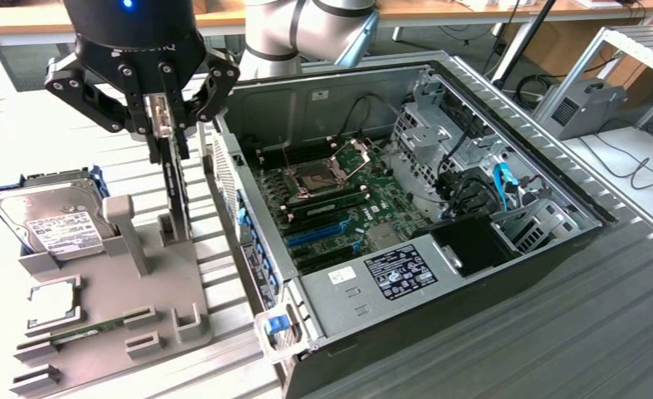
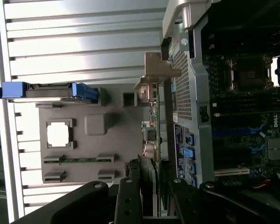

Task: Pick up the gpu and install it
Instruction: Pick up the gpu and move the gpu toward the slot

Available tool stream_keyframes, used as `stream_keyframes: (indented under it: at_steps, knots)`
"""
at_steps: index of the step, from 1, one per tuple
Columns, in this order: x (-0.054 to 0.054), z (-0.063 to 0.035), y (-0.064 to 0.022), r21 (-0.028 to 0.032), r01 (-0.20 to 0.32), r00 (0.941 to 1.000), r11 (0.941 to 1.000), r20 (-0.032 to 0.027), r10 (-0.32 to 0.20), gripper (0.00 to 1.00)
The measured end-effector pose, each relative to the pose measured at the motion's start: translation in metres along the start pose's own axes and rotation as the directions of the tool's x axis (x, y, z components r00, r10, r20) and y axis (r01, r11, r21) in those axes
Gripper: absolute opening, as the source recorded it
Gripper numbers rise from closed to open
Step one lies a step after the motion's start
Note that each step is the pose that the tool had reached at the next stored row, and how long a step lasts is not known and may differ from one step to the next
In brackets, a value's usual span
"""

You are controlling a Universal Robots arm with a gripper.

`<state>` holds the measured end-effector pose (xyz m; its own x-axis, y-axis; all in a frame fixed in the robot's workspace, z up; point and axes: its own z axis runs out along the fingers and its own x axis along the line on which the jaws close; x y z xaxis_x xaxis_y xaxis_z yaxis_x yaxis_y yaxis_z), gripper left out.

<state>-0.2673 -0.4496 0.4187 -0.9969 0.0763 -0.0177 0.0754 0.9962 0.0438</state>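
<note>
The gpu [image 1: 174, 199] is a thin black card seen edge-on, standing upright at the slotted post of the grey holder tray [image 1: 138, 291]. My gripper [image 1: 169, 148] comes straight down onto its top edge, and its two fingers are shut on the card. In the wrist view the gpu [image 2: 152, 135] runs away from the gripper [image 2: 150, 191], with its silver bracket [image 2: 154, 74] at the far end. Whether the card's lower edge still sits in the slot I cannot tell. The open computer case [image 1: 415, 208] lies just to the exterior view's right of the card.
On the holder tray are a silver hard drive [image 1: 55, 220] in a blue caddy, a square processor chip [image 1: 55, 301] and a green memory stick [image 1: 83, 332]. Inside the case the motherboard shows blue card slots [image 1: 321, 233]. The case's wall [image 2: 184, 84] stands close beside the gpu.
</note>
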Motion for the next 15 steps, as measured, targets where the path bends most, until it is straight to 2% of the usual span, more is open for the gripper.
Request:
stream_keyframes:
  at_steps: [15]
  knots:
    - [-0.016, 0.0003, 0.0012, 0.0001, 0.000, 1.0000, 1.0000, 0.0000, 0.000, 0.28]
